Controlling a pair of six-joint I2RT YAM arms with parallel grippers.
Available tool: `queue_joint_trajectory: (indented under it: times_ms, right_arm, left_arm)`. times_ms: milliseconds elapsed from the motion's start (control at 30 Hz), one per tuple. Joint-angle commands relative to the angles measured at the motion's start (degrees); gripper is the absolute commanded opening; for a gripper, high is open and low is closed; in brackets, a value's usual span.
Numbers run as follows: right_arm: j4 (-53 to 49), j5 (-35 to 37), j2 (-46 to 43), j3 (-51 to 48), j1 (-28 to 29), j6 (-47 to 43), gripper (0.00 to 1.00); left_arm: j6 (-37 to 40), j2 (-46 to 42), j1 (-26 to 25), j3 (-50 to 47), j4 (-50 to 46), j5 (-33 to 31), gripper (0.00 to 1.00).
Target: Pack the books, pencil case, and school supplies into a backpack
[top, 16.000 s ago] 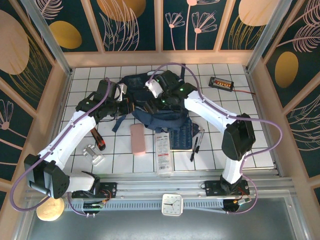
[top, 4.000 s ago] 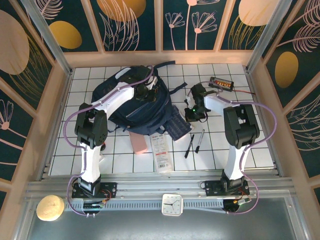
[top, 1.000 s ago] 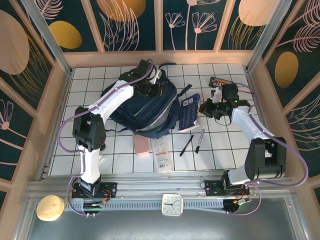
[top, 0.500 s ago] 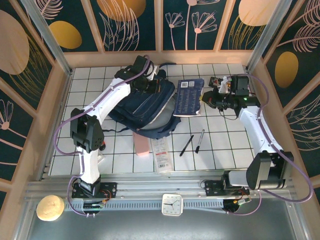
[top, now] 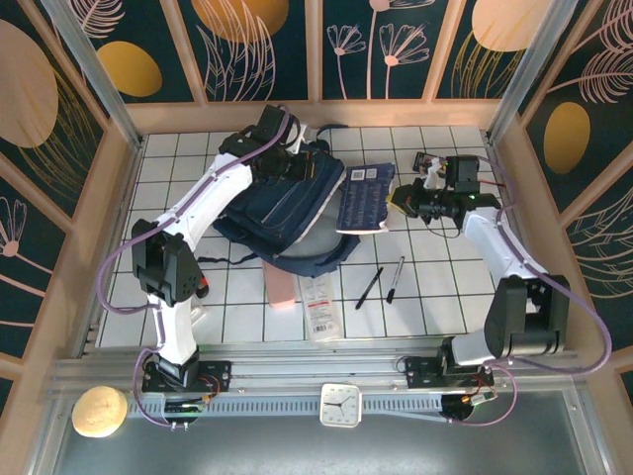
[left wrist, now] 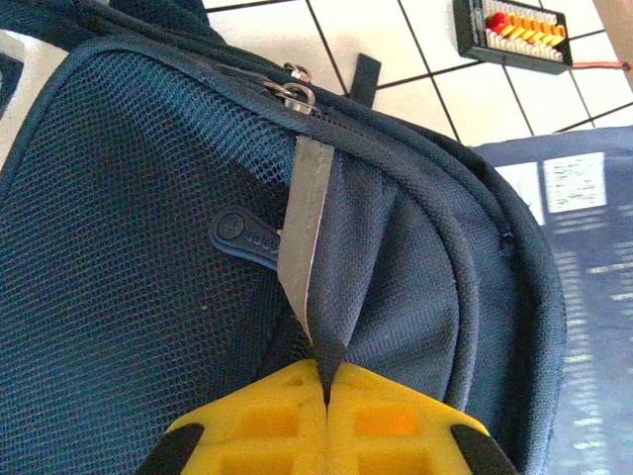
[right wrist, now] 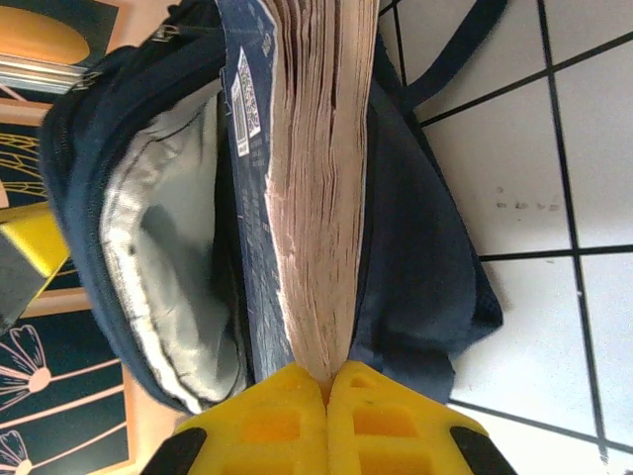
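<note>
**Left pincer** [left wrist: 325, 381]: fingers pressed together on a grey fabric strip [left wrist: 305, 228] by the zip at the top of the backpack [left wrist: 129, 257]. The backpack lies left of centre toward the far edge of the counter [top: 445, 297].

**Right pincer** [right wrist: 327, 381]: clamped on the edge of the navy book [right wrist: 312, 198], whose pages show edge-on. The book is held tilted just right of the backpack, with its leading end at the grey-lined open mouth.

**Pink pencil case** [top: 282, 289]: at the backpack's near edge, partly beneath it.

**White booklet** [top: 318, 305]: just beside the case's right side, reaching toward the near edge.

**Two pens** [top: 369, 288]: on the tiles right of the booklet, side by side and apart.

**Black box** [left wrist: 514, 28]: orange lights, toward the far right corner.
</note>
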Motion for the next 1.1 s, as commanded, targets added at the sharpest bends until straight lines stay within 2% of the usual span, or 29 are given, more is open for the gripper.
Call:
queue_joint_trajectory:
  times_ms: [0, 167, 300, 467, 533, 567, 633, 667, 700, 767, 867, 1067]
  right_arm:
    - [8.76, -3.41, 2.15, -0.58, 2.24, 3.17, 0.00]
    - [15.87, -4.58, 10.33, 1.53, 6.73, 7.07, 0.00]
    - [27.21, -5.35, 18.33, 3.49, 11.00, 15.03, 0.00]
    - [37.55, -3.39, 30.51, 11.66, 16.61, 22.39, 0.00]
    - [37.78, -2.75, 34.04, 15.99, 18.14, 22.54, 0.00]
    - [35.17, -2.64, 35.00, 18.18, 18.55, 21.34, 0.04]
    - [28.38, -0.88, 33.94, 19.86, 18.96, 17.47, 0.35]
    - [24.70, 1.15, 31.90, 19.18, 18.86, 14.88, 0.47]
    - [20.85, 2.82, 30.09, 18.69, 18.58, 12.43, 0.54]
    - [12.10, 5.16, 26.18, 18.10, 17.86, 6.88, 0.60]
    - [4.26, 8.50, 19.64, 14.79, 16.83, 2.59, 0.62]
    - [-7.49, 16.33, 4.95, 5.66, 15.07, 0.44, 0.62]
  left_arm:
    - [-2.02, -3.74, -0.02, 0.74, 4.70, 2.96, 0.00]
    - [-2.20, -3.77, -0.06, 0.03, 6.21, 3.96, 0.00]
    - [-2.32, -3.70, -0.06, -0.63, 7.29, 4.60, 0.00]
    - [-2.64, -3.21, -0.06, -0.77, 8.27, 5.65, 0.00]
    - [-2.59, -2.84, -0.06, -0.58, 8.37, 5.66, 0.00]
    - [-2.52, -2.76, -0.05, -0.57, 8.40, 5.57, 0.00]
    - [-2.57, -2.40, -0.02, -0.68, 8.52, 5.25, 0.00]
    - [-2.50, -2.12, -0.05, -0.76, 8.62, 4.91, 0.00]
    - [-2.51, -2.00, -0.05, -0.85, 8.63, 4.58, 0.00]
    - [-2.68, -1.66, 0.15, -1.00, 9.06, 3.78, 0.00]
    - [-3.07, -1.09, 0.45, -0.95, 9.92, 3.22, 0.00]
    - [-3.22, 1.53, 0.65, -0.12, 9.79, 4.31, 0.00]
